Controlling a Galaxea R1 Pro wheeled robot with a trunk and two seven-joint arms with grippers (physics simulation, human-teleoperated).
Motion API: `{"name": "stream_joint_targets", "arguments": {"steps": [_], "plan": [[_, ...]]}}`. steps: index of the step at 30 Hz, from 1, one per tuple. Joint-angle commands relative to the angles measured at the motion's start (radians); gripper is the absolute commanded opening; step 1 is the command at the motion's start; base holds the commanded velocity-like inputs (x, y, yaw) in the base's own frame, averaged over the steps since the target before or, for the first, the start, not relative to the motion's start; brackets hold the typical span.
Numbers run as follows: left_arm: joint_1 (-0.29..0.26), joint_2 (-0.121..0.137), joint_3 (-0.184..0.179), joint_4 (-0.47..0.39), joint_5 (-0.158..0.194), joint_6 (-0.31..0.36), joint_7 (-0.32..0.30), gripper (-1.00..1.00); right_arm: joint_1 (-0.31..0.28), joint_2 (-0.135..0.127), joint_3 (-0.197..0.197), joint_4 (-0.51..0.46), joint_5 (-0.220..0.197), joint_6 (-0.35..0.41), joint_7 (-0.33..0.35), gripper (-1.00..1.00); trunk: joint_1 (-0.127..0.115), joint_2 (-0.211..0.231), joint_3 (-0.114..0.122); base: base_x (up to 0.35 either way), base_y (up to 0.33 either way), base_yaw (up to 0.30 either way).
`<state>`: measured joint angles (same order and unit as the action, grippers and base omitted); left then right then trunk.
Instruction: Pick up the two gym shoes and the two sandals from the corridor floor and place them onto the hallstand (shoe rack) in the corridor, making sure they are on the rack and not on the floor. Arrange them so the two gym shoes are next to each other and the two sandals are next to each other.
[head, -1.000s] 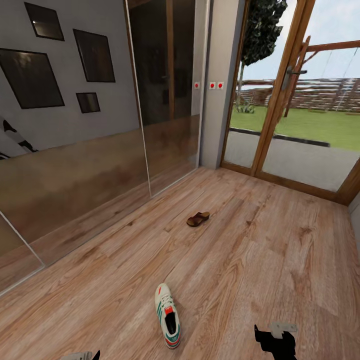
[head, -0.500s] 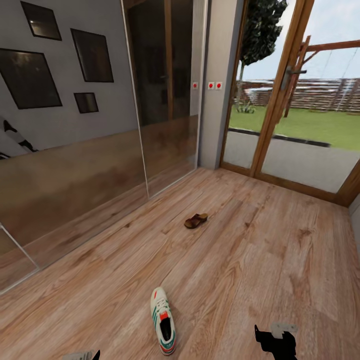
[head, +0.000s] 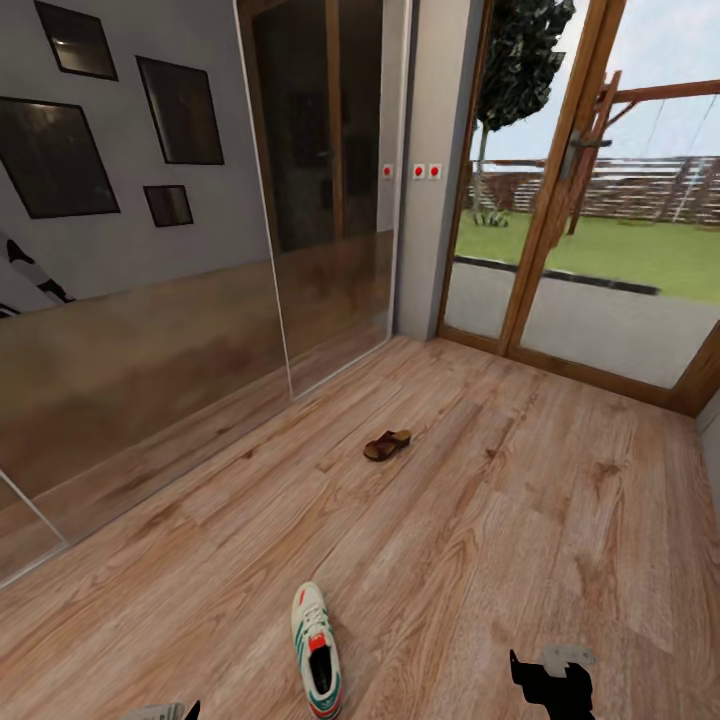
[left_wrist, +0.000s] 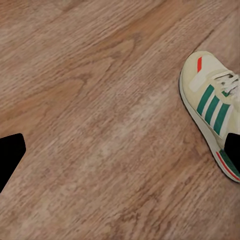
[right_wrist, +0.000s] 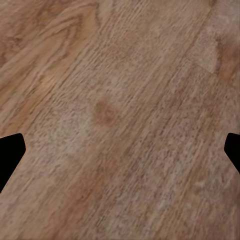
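One gym shoe lies on the corridor floor just ahead of the robot, between its two arms, toe pointing away; a sandal lies farther out, near the mirrored wardrobe; the step in hand looks like the approach to the shoe; the left gripper hangs spread beside it, empty; the right gripper hangs spread over bare planks; next, the left gripper must centre over the shoe and descend
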<state>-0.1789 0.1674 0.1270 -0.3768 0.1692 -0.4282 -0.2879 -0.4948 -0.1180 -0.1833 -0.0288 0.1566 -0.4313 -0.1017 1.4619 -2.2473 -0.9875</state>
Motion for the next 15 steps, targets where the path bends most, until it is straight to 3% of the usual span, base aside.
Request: {"name": "stream_joint_targets", "arguments": {"steps": [1, 9, 15], "plan": [[-0.001, 0.0, 0.003, 0.001, 0.009, 0.0, -0.01, 1.0, -0.001, 0.0, -0.007, 0.001, 0.011, -0.003, -0.004, 1.0, 0.0, 0.0, -0.001, 0.003, -0.081, 0.0], [-0.001, 0.0, 0.003, 0.001, 0.009, 0.0, -0.01, 1.0, -0.001, 0.0, -0.007, 0.001, 0.01, -0.003, -0.004, 1.0, 0.0, 0.0, -0.001, 0.001, -0.129, 0.0], [-0.001, 0.0, 0.003, 0.001, 0.01, 0.0, -0.01, 1.0, -0.001, 0.0, -0.007, 0.001, 0.011, -0.002, -0.004, 1.0, 0.0, 0.0, -0.001, 0.0, -0.036, 0.0]]}}
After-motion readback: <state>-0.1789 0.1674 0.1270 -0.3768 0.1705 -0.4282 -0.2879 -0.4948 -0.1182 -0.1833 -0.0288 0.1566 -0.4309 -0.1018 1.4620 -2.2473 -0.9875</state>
